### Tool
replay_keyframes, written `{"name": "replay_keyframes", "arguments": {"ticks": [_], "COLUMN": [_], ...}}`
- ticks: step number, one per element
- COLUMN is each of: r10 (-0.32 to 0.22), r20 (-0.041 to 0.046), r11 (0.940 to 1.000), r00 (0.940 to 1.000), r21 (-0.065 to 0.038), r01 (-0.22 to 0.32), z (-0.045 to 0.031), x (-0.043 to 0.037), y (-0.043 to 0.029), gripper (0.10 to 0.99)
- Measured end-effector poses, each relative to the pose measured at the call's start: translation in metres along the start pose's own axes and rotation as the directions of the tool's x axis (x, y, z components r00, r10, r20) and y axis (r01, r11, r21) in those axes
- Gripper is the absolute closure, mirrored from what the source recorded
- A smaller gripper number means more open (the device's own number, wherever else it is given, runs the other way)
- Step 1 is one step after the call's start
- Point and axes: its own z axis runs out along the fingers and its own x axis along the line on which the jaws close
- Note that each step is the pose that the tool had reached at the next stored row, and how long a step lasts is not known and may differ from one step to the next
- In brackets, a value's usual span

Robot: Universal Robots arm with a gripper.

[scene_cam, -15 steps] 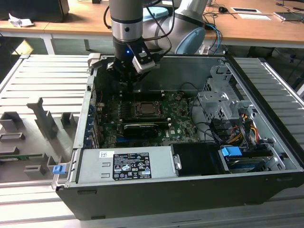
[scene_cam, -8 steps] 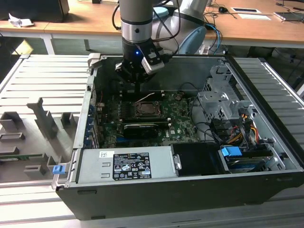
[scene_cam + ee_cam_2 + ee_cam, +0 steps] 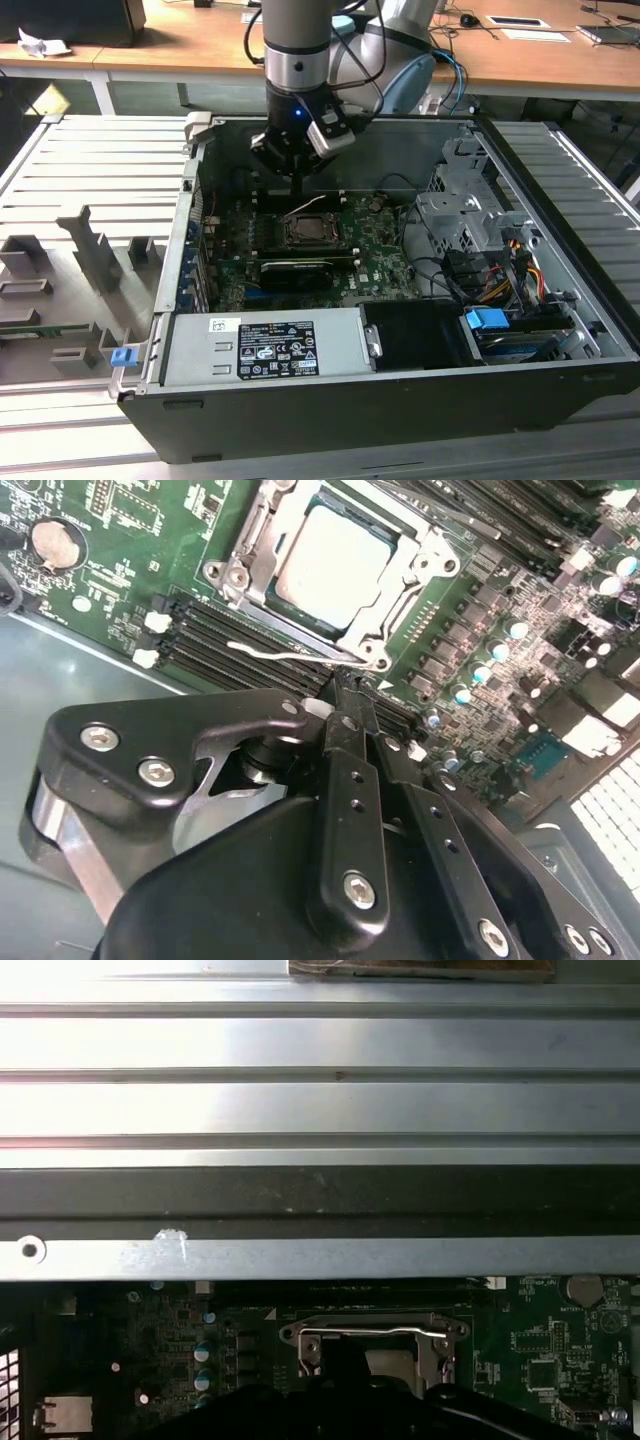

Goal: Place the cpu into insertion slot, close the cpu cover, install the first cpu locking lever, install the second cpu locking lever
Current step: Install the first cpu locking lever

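One cpu already sits in the insertion slot under the closed cpu cover, and the jaws, pinched together with nothing between them, touch a thin locking lever, which could slip sideways and spring loose if pressed off-centre.

my gripper: matte black, silver screw heads
cpu: dull silver-grey top
cpu cover: bright silver frame
motherboard: dark green, fine pale traces
memory slots: black, white end clips
case: dark grey shell
cable connector: blue
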Motion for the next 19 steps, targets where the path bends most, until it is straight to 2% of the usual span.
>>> {"name": "replay_keyframes", "arguments": {"ticks": [2, 4, 5, 7, 9, 11, 19], "r10": [0.000, 0.001, 0.001, 0.001, 0.004, 0.004, 0.004], "r20": [-0.0001, -0.0003, -0.0006, -0.0006, -0.0006, -0.0008, -0.0009], "r11": [1.0000, 0.9998, 0.9992, 0.9987, 0.9986, 0.9982, 0.9982], "r00": [1.0000, 1.0000, 1.0000, 1.0000, 1.0000, 1.0000, 1.0000], "r21": [0.000, -0.018, -0.041, -0.052, -0.053, -0.059, -0.060], "r01": [0.000, -0.001, -0.001, -0.001, -0.004, -0.004, -0.004], "z": [0.0003, 0.0007, 0.0012, 0.0028, 0.0088, 0.0144, 0.0180], "x": [-0.0009, -0.0015, -0.0021, -0.0024, -0.0024, -0.0029, -0.0055], "y": [0.0000, -0.0003, -0.0010, -0.0021, -0.0027, -0.0031, -0.0031], "gripper": [0.980, 0.980, 0.980, 0.980, 0.980, 0.980, 0.980]}}
